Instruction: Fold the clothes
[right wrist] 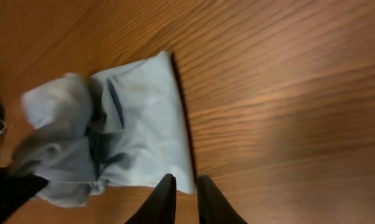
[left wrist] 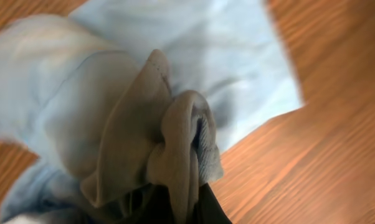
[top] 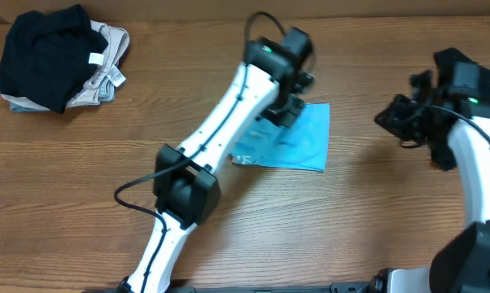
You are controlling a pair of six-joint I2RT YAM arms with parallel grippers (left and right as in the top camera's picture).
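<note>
Left gripper (top: 287, 104) amid bunched soft T-shirt (top: 298, 138)

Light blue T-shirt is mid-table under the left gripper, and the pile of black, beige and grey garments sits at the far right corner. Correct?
Not quite. The pile of black, beige and grey garments sits at the far left corner of the wooden table, as the overhead view shows. The rest holds: the light blue T-shirt lies mid-table under the left gripper, which pinches a bunch of its cloth in the left wrist view.

Wood table (top: 375, 203): blue T-shirt (top: 298, 138) mid; dark pile (top: 54, 57), maybe folded.
</note>
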